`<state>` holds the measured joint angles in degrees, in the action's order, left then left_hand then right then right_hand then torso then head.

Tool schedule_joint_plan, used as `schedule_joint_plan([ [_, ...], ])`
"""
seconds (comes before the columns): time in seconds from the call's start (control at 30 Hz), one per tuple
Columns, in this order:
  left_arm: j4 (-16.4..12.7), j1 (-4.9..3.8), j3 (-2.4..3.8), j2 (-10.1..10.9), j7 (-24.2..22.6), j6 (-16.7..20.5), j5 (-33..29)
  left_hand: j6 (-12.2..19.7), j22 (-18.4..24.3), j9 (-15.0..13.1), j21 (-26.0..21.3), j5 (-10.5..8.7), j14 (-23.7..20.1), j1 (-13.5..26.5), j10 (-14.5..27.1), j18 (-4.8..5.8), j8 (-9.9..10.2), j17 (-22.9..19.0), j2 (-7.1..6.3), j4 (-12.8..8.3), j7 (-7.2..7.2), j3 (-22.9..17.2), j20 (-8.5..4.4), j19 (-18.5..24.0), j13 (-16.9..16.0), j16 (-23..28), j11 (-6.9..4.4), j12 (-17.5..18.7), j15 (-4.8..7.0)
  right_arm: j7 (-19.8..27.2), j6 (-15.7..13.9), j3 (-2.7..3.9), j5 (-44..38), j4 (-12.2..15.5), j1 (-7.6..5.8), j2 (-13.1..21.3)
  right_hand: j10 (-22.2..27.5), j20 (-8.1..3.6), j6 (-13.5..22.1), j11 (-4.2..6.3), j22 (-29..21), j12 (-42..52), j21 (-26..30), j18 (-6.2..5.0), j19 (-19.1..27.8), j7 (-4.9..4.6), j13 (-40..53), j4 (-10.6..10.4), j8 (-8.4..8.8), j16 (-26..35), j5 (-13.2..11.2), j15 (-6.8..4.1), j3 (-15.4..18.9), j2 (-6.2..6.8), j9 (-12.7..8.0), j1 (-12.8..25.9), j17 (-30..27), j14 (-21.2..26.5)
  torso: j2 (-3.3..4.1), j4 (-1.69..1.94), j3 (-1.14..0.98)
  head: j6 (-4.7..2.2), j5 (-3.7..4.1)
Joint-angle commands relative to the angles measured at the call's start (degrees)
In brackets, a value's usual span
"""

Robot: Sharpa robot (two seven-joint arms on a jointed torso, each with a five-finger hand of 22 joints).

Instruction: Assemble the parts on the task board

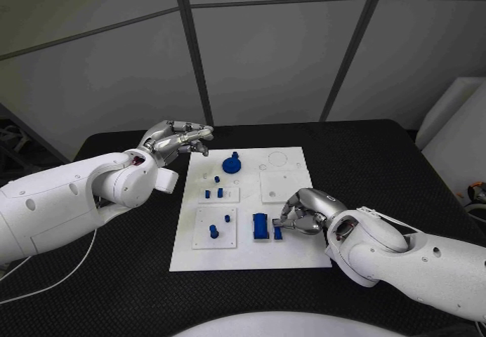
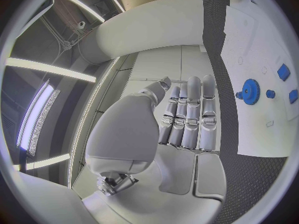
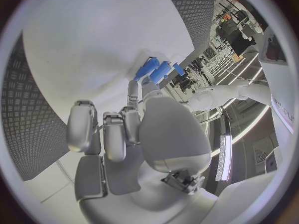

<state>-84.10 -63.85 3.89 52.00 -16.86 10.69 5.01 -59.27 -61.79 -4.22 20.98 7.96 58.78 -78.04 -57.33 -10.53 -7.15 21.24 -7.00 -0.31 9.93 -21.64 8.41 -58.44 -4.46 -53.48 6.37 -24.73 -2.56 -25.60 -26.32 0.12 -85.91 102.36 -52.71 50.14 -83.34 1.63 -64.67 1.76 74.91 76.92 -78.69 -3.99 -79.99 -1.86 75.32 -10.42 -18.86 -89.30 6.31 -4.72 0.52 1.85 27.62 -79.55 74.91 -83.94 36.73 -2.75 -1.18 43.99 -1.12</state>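
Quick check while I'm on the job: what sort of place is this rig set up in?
Most likely a robotics lab or test cell: a black table holding a white task board with small blue parts, closed in by plain grey partition panels.

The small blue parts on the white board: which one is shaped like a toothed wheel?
The blue gear at the board's far end, near the left hand; the others are pegs and blocks.
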Motion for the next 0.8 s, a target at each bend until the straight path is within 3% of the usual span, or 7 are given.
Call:
schedule_joint_plan([
  [0.03, 0.01, -0.02, 0.03, -0.1, -0.09, -0.74, -0.03, 0.39, 0.08, 0.03, -0.31, 0.14, -0.35, 0.23, 0.42, 0.14, 0.22, -0.05, 0.55, -0.01, -0.09, 0.35, 0.08, -0.24, 0.07, 0.15, 0.06, -0.18, -0.05, 2.45, -3.19, 0.0, 0.34, 0.83, -0.06, 0.53, -1.01, -0.11, -0.31, 0.36, 1.52, -0.1, -0.24, 0.54, -0.42, 0.12, 5.29, -0.15, -0.17, -0.32, -0.31, -0.51, 0.34, -0.08, 0.06, 0.51, 14.45, -5.92, -0.04, -0.02, 0.02, -0.07, 0.14],
  [0.2, 0.03, 0.02, 0.03, -0.1, -0.06, -0.76, -0.03, 0.41, 0.12, 0.03, -0.35, 0.15, -0.37, 0.23, 0.44, 0.14, 0.22, -0.07, 0.64, 0.04, -0.09, 0.34, 0.09, -0.25, 0.07, 0.15, 0.06, -0.2, -0.05, 3.84, -4.32, -0.02, 0.82, 2.25, -0.05, 1.82, -0.98, -0.12, -0.27, 0.36, 1.54, -0.18, -0.26, 0.55, -0.44, 0.12, 5.24, -0.21, -0.17, -0.31, -0.23, -0.52, 0.42, -0.06, 0.06, 0.57, 14.44, -5.91, -0.03, -0.04, 0.02, -0.1, 0.2],
  [0.33, 0.02, 0.04, 0.02, -0.07, -0.07, -0.73, -0.03, 0.41, 0.12, 0.03, -0.35, 0.15, -0.37, 0.23, 0.44, 0.14, 0.22, -0.07, 0.64, 0.04, -0.09, 0.34, 0.09, -0.25, 0.07, 0.15, 0.06, -0.2, -0.05, 4.69, -3.52, -0.04, 1.19, 3.14, -0.05, 3.04, -0.98, -0.13, -0.22, 0.35, 1.49, -0.17, -0.21, 0.54, -0.4, 0.1, 5.25, -0.29, -0.17, -0.31, -0.16, -0.52, 0.53, -0.01, 0.06, 0.66, 14.43, -5.91, -0.04, -0.05, 0.09, -0.09, 0.25],
  [0.63, -0.07, 0.05, 0.02, 0.08, -0.07, -0.65, -0.03, 0.41, 0.12, 0.03, -0.35, 0.15, -0.37, 0.23, 0.44, 0.14, 0.22, -0.07, 0.64, 0.04, -0.09, 0.34, 0.09, -0.25, 0.07, 0.15, 0.06, -0.2, -0.05, 6.02, 3.18, -0.07, 1.88, 4.69, -0.03, 5.16, -1.06, -0.18, -0.23, 0.42, 1.62, -0.01, -0.3, 0.57, -0.47, 0.2, 5.4, 0.0, -0.36, -0.33, -0.47, -0.57, 1.0, 0.57, 0.14, 0.17, 14.47, -5.92, -0.05, -0.07, 0.1, -0.02, 0.3],
  [0.8, -0.13, 0.05, 0.02, 0.07, -0.1, -0.68, -0.03, 0.41, 0.12, 0.03, -0.35, 0.15, -0.37, 0.23, 0.44, 0.14, 0.22, -0.07, 0.64, 0.04, -0.09, 0.34, 0.09, -0.25, 0.07, 0.15, 0.06, -0.2, -0.05, 5.77, 4.96, -0.08, 1.94, 4.6, -0.02, 4.93, -1.04, -0.19, -0.23, 0.43, 1.62, -0.06, -0.29, 0.57, -0.46, 0.22, 5.38, 0.11, -0.39, -0.31, -0.56, -0.58, 1.04, 0.64, 0.15, -0.02, 14.44, -5.91, -0.02, 0.03, 0.04, -0.04, 0.37],
])
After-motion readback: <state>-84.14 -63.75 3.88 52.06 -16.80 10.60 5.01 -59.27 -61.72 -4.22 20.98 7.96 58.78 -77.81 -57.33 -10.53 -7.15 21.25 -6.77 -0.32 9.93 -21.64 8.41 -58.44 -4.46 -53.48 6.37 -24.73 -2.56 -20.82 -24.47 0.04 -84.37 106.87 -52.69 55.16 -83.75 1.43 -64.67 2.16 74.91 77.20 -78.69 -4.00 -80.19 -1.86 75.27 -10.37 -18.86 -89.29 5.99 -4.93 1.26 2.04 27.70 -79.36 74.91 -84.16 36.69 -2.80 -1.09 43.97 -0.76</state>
